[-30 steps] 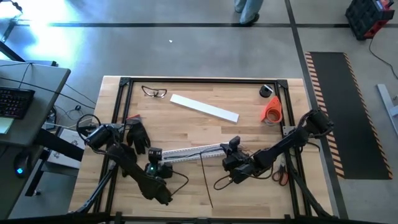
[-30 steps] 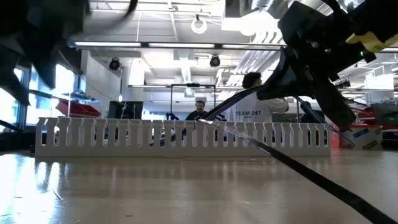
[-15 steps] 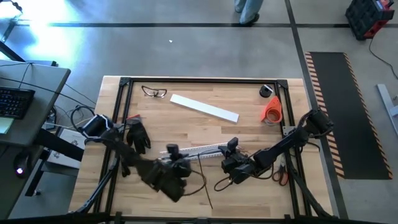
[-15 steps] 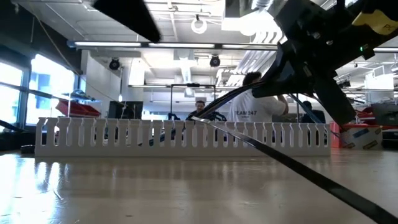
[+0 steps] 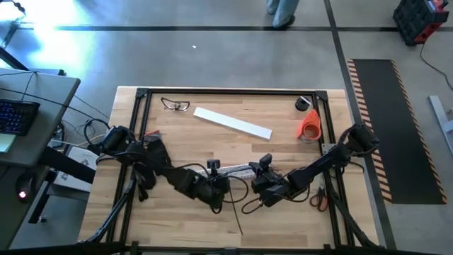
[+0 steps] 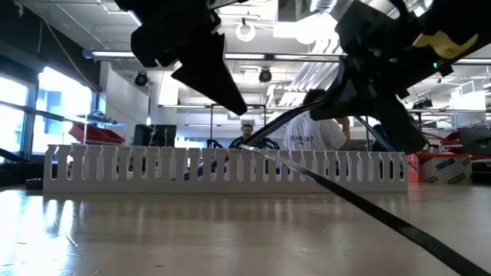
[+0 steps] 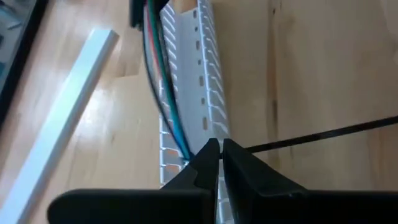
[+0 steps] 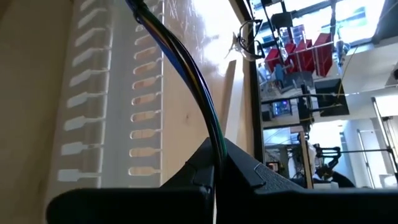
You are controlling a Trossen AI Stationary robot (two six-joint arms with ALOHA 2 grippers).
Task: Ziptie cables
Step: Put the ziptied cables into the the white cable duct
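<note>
The cables (image 7: 163, 81), a thin bundle with green and red strands, lie along the white slotted channel (image 5: 237, 170) at mid-table. They rise out of it in an arch (image 6: 295, 119) to my right gripper (image 8: 219, 163), which is shut on them. My left gripper (image 7: 219, 154) hangs shut above the channel, just left of the right gripper, with nothing between its fingers. It also shows in the low view (image 6: 239, 107), clear of the arch. The ziptie (image 6: 383, 218), a dark straight strip, slants down over the channel's wall and runs from the channel toward the near edge (image 5: 235, 209). My right gripper pinches the cables between its two fingers at a point (image 8: 216, 144) where they leave the channel. The fingers come from the table's right, slanting down. The held stretch is lifted above the channel in an arch, and the rest of the bundle stays in the channel (image 8: 143, 99).
A flat white strip (image 5: 233, 122) and clear glasses (image 5: 175, 105) lie at the back. An orange tape roll (image 5: 309, 125) sits at the back right, a black glove (image 5: 157, 152) at the left, and scissors (image 5: 318, 198) at the right edge. People stand beyond the table (image 6: 311, 130).
My left gripper has swept along the channel toward the table's right, turning as it went, and now hangs close beside the right gripper. The right gripper and the cables have kept still.
</note>
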